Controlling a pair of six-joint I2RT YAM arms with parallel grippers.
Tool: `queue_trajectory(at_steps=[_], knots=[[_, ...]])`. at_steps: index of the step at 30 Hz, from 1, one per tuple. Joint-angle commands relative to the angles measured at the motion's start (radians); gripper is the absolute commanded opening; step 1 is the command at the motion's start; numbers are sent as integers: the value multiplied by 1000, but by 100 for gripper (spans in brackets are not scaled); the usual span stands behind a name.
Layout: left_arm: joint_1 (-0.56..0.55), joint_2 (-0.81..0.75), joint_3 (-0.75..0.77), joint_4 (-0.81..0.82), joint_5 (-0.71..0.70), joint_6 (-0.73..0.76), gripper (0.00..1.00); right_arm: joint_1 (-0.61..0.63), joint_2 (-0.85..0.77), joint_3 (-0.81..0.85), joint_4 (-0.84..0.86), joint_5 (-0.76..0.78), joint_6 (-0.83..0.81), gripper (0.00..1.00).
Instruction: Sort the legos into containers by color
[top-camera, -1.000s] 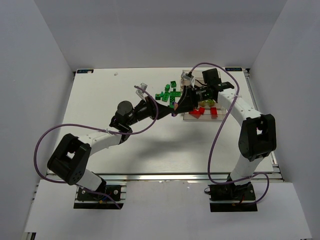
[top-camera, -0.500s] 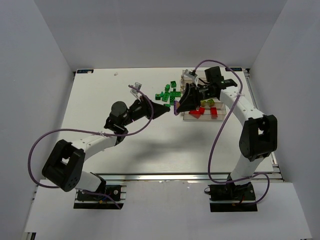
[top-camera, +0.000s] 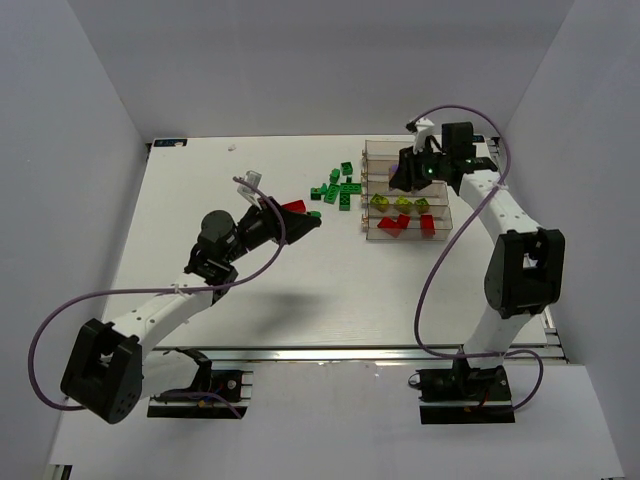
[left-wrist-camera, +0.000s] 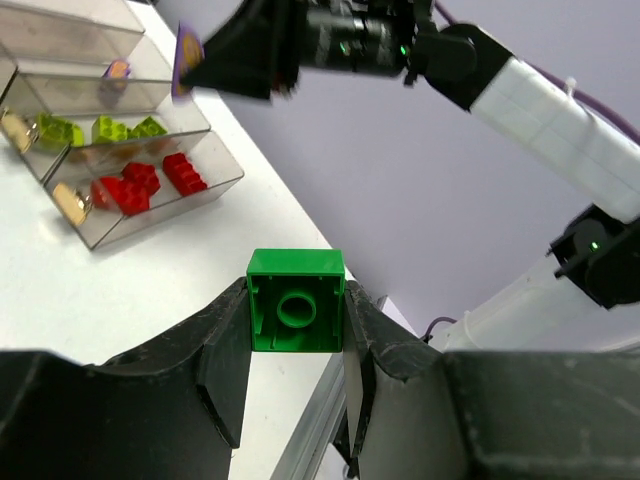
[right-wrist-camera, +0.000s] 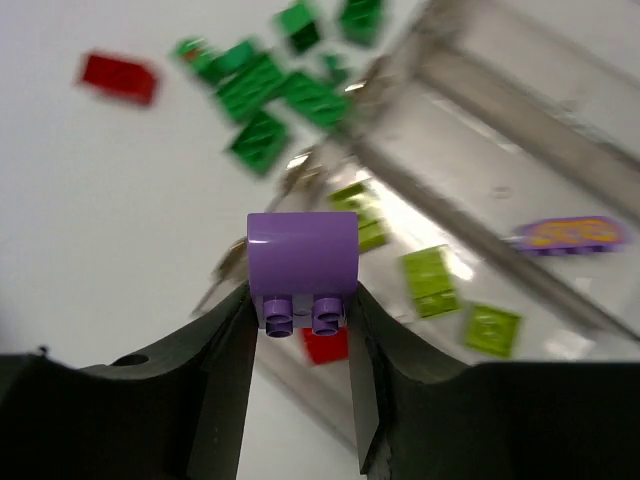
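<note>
Got a green brick (left-wrist-camera: 296, 300) pinched square between the fingers of the left gripper (left-wrist-camera: 296, 318), partway closed. Same deal with the right gripper (right-wrist-camera: 302, 305): clamped on a purple brick (right-wrist-camera: 302, 250), containers (right-wrist-camera: 470, 95) and loose green legos (right-wrist-camera: 262, 90) beyond the fingertips.

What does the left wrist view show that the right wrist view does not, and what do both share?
Only the left wrist view: the left hand shut on a green brick, and the right arm seen from outside. Only the right wrist view: loose green bricks and a red brick lying on the table. Both: the containers holding yellow-green bricks, and the right hand shut on a purple brick.
</note>
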Motion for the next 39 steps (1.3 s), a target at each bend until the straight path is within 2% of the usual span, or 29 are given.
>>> queue_trajectory(at_steps=[1,4,10,17,22,27,37,39], knots=[[2,-69,-43,-41,-47,6,0,-16,76,92,174,391,95,0],[2,-112,-81,-48,-71,-3,0,-19,133,130,242,479,95,0],[2,-151,-101,-79,-94,-10,0,-27,259,227,296,554,107,0],[2,-151,-100,-84,-108,-20,0,-47,383,334,319,563,108,0],[0,-142,-101,-79,-116,-27,0,-48,405,337,308,549,92,0],[0,-128,-103,-70,-116,-35,0,-53,382,268,325,528,90,14],[-21,-62,-58,-73,-119,-27,0,-54,396,262,270,473,82,41],[-33,-37,-35,-88,-119,-11,0,-57,391,262,264,453,82,50]])
